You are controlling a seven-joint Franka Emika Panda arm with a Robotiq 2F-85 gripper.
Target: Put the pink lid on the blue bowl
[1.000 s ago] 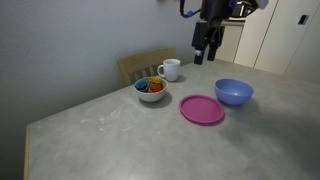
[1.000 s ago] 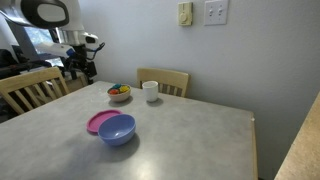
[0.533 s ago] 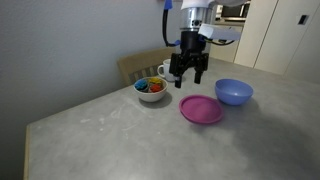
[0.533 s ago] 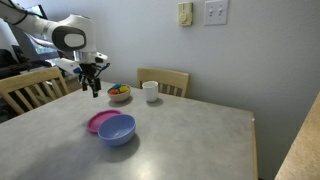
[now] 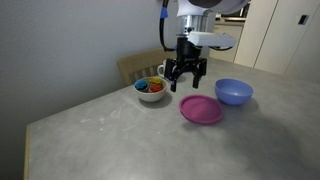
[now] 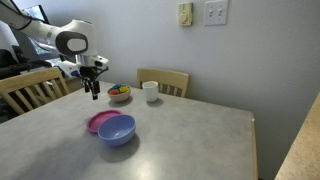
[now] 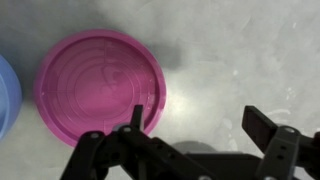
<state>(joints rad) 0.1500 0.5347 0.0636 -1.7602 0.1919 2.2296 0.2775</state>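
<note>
The pink lid lies flat on the grey table beside the blue bowl; both also show in an exterior view, lid and bowl. My gripper hangs open and empty above the table, just behind the lid; it also shows in an exterior view. In the wrist view the lid fills the upper left, the bowl's edge shows at the far left, and my open jaws sit over bare table at the lid's rim.
A small pale bowl with colourful contents and a white mug stand at the table's back near a wooden chair. Another chair stands at the table's side. The grey table stretches forward.
My gripper has come down and across from high above the back of the table to a hand's length above the table behind the pink lid. The lid and bowl have not moved.
</note>
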